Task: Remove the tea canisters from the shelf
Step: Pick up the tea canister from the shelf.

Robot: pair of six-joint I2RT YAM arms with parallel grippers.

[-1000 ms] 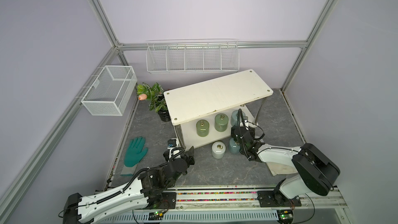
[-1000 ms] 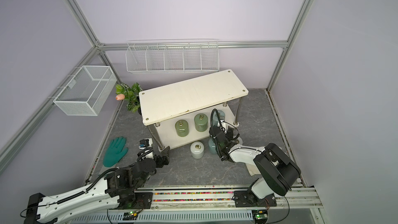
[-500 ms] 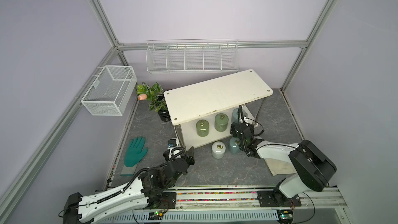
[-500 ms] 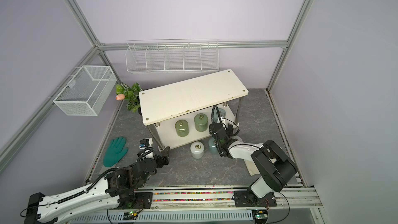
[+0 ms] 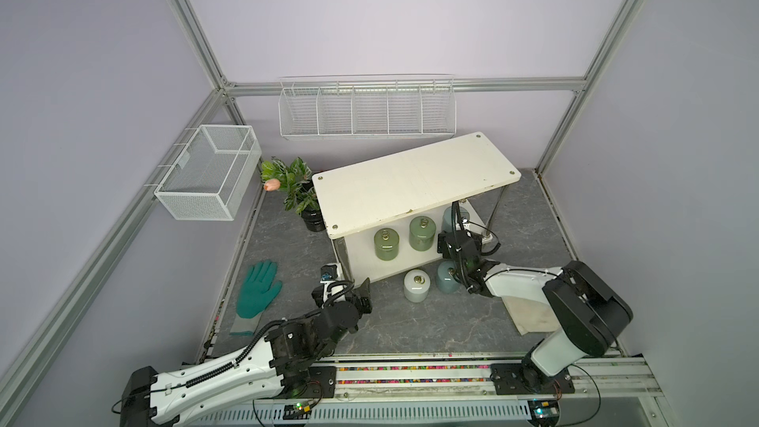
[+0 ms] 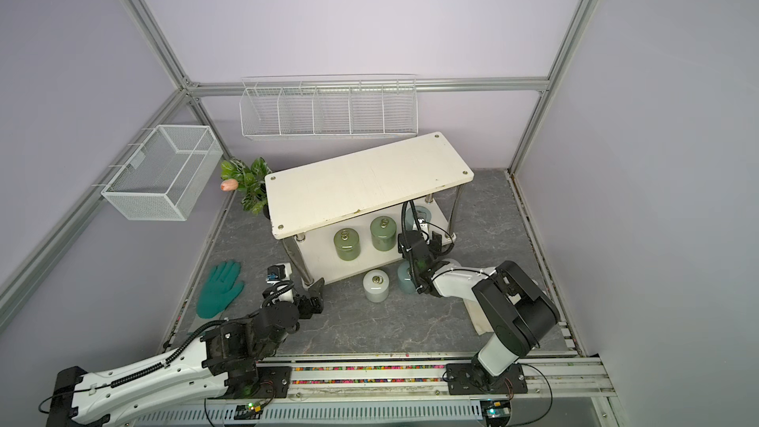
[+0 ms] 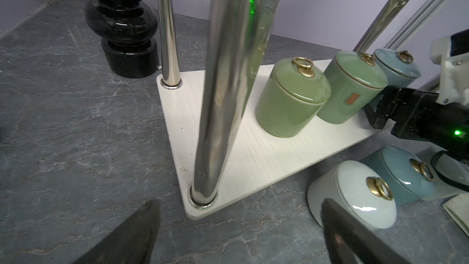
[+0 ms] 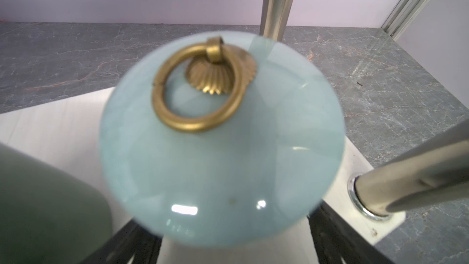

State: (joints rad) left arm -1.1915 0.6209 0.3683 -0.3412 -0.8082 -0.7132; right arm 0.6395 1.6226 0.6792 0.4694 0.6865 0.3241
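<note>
The cream two-tier shelf (image 5: pixel 410 182) (image 6: pixel 369 182) stands mid-floor. Its lower board (image 7: pixel 253 153) carries two olive green tea canisters (image 5: pixel 386 244) (image 5: pixel 422 233) (image 7: pixel 291 97) and a pale blue one (image 5: pixel 451 215) (image 8: pixel 220 135). On the floor in front stand a white canister (image 5: pixel 416 285) (image 7: pixel 355 199) and a second pale blue one (image 5: pixel 447 277) (image 7: pixel 406 173). My right gripper (image 5: pixel 451 232) (image 8: pixel 232 245) is open, a finger on each side of the blue canister on the shelf. My left gripper (image 5: pixel 353 293) (image 7: pixel 238 237) is open and empty, low by the shelf's near left leg (image 7: pixel 228 85).
A black pot with a leafy plant (image 5: pixel 304 199) stands behind the shelf's left end. A green glove (image 5: pixel 256 291) lies on the floor at the left. A cloth (image 5: pixel 530 314) lies under my right arm. Two white wire baskets (image 5: pixel 209 172) (image 5: pixel 365 108) hang on the walls.
My right gripper has moved a little further in under the top board, onto the pale blue canister on the shelf. The left arm has stayed still.
</note>
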